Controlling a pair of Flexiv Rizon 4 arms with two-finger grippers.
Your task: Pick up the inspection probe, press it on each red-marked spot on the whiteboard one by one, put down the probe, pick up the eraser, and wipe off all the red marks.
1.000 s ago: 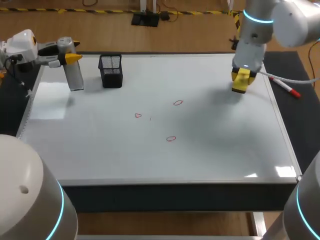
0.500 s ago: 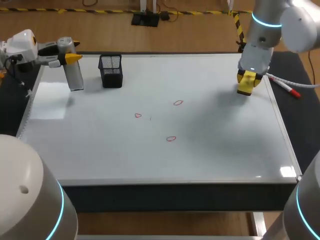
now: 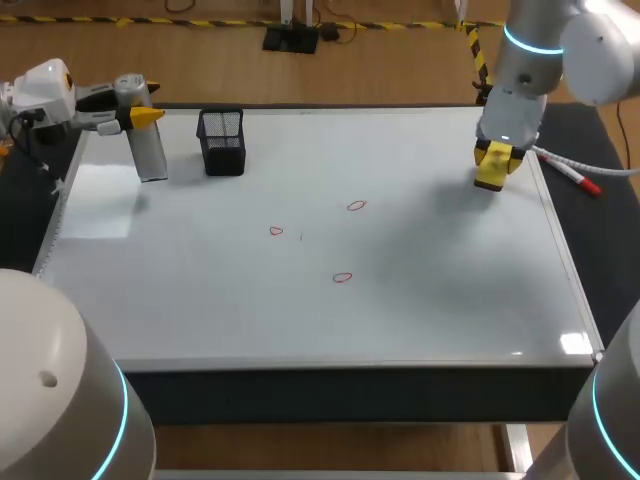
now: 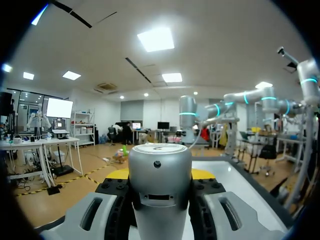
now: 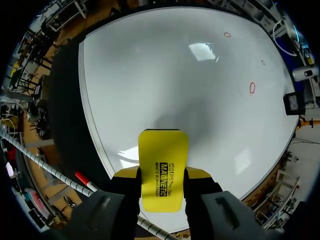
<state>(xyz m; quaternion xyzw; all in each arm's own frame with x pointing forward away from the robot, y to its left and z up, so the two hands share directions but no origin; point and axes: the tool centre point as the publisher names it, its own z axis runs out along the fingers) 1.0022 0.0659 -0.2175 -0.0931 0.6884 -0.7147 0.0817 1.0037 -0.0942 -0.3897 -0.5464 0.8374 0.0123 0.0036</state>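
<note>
Nearest me the three red marks (image 3: 343, 277) sit mid-whiteboard (image 3: 200, 300), well to the left of the yellow eraser (image 3: 490, 166) clamped in my right jaws by the far right edge, while my left jaws grip the upright probe (image 3: 150, 150) at far left.

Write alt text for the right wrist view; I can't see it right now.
The right gripper is shut on a yellow rectangular eraser near one edge of the glossy whiteboard. Three small red marks lie far ahead on the board, unwiped. A red-capped marker lies off the board, on the dark mat beside it.
</note>
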